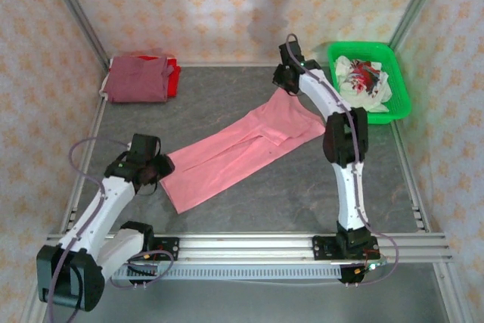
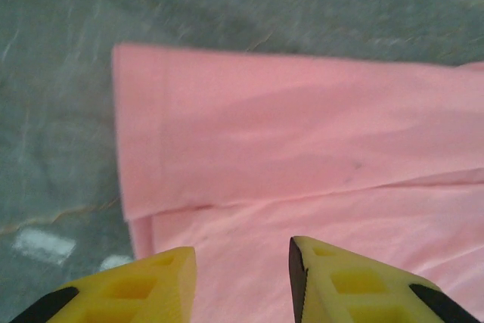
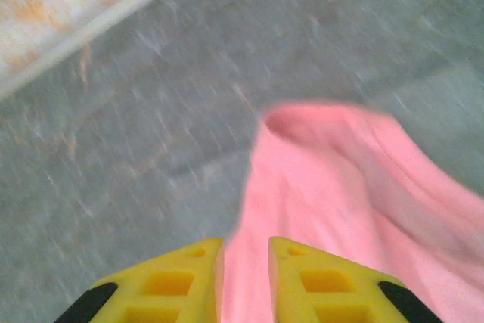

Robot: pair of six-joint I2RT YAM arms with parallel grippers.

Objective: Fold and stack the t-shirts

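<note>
Counting one pink shirt [image 1: 242,145], laid out between two grippers.
We see the right gripper [image 3: 246,277] part open above its far end. The left gripper [image 2: 240,277] hovers open above its near end, and it grips nothing. Far beyond the left gripper sit one maroon shirt [image 1: 138,79] and one red shirt [image 1: 174,77].

The overhead camera gives me even, fairly bright, diffuse light; the arms [image 1: 344,141] throw only soft, faint shadows on the grey table [image 1: 249,194], and a dim grey patch of shadow sits on the back wall [image 1: 261,24]. Both wrist feeds come through soft. On the right wrist the table streaks with motion blur and the pink t-shirt [image 3: 325,187] loses its edges; on the left wrist the cloth looks hazy, the table smeared.
</note>
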